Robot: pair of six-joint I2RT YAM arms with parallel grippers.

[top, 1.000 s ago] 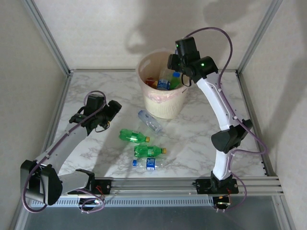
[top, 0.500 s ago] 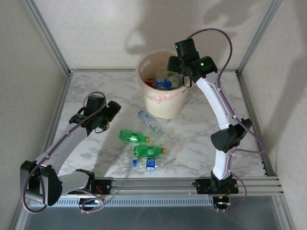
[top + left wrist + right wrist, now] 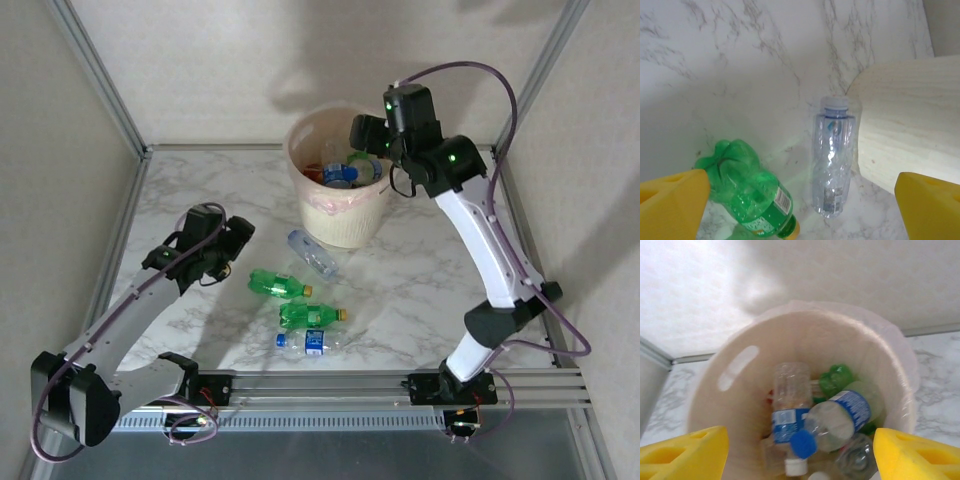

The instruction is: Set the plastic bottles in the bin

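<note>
Since a second ago the right arm (image 3: 480, 240) has swung its elbow out to the right, and the bottle that its right tool (image 3: 365, 131) carried over the bin (image 3: 345, 225) has dropped inside; the left arm (image 3: 135, 305) has reached a little farther toward the middle. We see the marble counter (image 3: 420, 280) carrying everything, with the pale bin standing at its far middle. The right tool hangs above the bin's right rim, its yellow fingers (image 3: 680, 450) wide apart with nothing between them. The left tool (image 3: 236, 238) hovers low over the left half of the counter, its yellow fingers (image 3: 670, 200) likewise spread wide and empty. Of the plastic bottles (image 3: 810, 415), several lie heaped in the bin: clear ones with blue labels, one showing a blue cap, and a green one behind them. Four more lie on the counter. A clear bottle (image 3: 312, 252) rests just beside the bin's near side, a green bottle (image 3: 278, 284) lies near it to the left, a second green bottle (image 3: 312, 315) lies nearer us, and a blue-labelled bottle (image 3: 312, 342) lies just beside that one, nearest of all.
</note>
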